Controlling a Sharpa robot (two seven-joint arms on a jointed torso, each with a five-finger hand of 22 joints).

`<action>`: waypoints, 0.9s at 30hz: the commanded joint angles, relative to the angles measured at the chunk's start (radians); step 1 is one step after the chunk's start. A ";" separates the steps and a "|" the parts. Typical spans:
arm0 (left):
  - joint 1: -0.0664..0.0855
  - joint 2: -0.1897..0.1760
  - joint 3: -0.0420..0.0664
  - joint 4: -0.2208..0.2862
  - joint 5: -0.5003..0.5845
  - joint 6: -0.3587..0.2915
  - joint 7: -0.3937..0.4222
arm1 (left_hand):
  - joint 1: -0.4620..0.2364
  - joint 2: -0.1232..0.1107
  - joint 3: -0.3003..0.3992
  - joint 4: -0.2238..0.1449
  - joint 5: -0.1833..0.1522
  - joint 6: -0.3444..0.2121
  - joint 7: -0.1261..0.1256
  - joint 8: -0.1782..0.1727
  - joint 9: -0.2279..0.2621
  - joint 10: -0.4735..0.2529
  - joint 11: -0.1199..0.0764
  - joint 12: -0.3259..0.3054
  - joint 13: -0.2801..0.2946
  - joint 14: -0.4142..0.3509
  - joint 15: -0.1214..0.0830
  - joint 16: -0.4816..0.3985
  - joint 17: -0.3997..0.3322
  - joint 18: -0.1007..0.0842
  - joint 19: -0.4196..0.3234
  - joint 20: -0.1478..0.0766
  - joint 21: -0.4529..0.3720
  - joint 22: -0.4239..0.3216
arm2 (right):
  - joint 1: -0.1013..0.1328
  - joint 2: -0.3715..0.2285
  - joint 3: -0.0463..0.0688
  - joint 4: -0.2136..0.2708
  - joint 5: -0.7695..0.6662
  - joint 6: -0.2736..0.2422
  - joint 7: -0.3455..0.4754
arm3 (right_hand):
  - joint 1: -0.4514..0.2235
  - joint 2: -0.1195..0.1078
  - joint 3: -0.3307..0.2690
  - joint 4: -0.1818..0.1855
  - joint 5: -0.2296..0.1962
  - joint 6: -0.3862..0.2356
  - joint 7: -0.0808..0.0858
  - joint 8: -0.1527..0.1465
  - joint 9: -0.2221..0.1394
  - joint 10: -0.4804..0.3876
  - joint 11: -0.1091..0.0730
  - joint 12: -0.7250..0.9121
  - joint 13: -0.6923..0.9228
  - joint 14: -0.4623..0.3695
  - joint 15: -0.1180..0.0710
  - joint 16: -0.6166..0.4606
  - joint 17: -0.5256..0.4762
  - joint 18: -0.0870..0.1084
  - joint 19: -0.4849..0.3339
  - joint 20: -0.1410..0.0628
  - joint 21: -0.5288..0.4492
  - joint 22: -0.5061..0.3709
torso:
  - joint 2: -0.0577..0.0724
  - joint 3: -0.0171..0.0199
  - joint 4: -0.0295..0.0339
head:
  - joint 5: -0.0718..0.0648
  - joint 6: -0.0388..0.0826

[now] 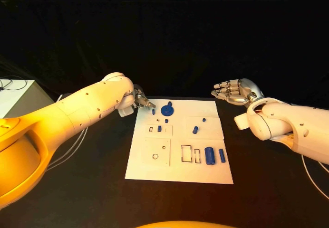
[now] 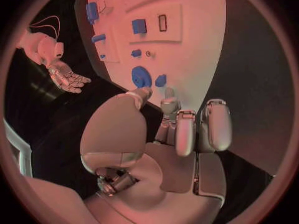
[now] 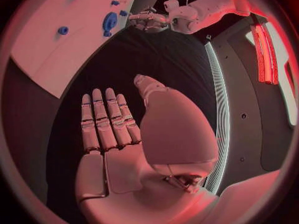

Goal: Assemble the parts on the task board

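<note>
Head view, one task board [image 1: 179, 175], perhaps nine blue parts [image 1: 209, 156], two hands.

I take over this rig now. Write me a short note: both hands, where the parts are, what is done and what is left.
Left hand: over the board's far left corner, fingers apart, holding nothing.
Right hand: open, palm inward, off the board's far right.
Board: mid-table. Blue parts lie loose on it: round part at the far edge, cylinder near the right edge, small ones between.
Done: nothing visibly assembled.
Left: all parts.
</note>
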 commanded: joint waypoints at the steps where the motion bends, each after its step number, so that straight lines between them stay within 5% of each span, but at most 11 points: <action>1: 0.001 0.007 -0.004 -0.004 0.010 0.029 0.013 | -0.005 -0.001 0.002 0.004 -0.001 0.002 0.006 -0.004 -0.001 -0.002 0.003 -0.005 -0.001 0.089 0.007 -0.003 0.223 0.005 -0.001 0.004 -0.002 0.000 | 0.000 0.002 0.001 0.001 -0.007 0.019 0.005 | -0.001 0.007 -0.005 -0.001 0.005 0.010 0.056 -0.005 -0.001 0.005 0.005 -0.005 -0.001 0.003 0.002 0.001 -0.002 -0.006 -0.011 0.000 -0.004 -0.002 | 0.002 -0.0002 -0.0001 | -0.001 0.000; 27: 0.001 0.022 -0.020 -0.018 0.028 0.032 0.020 | -0.006 0.005 0.006 0.001 -0.001 0.005 0.006 -0.006 -0.003 -0.004 0.003 -0.006 -0.003 0.090 0.008 -0.001 0.227 0.005 0.001 0.006 0.000 0.004 | 0.002 0.008 0.001 0.001 0.000 0.020 0.001 | -0.003 0.007 -0.007 0.000 0.006 0.011 0.056 -0.006 -0.002 0.006 0.006 -0.004 -0.001 -0.002 0.003 -0.002 -0.006 -0.007 -0.021 0.000 -0.005 -0.003 | 0.002 -0.0005 0.0013 | -0.003 -0.006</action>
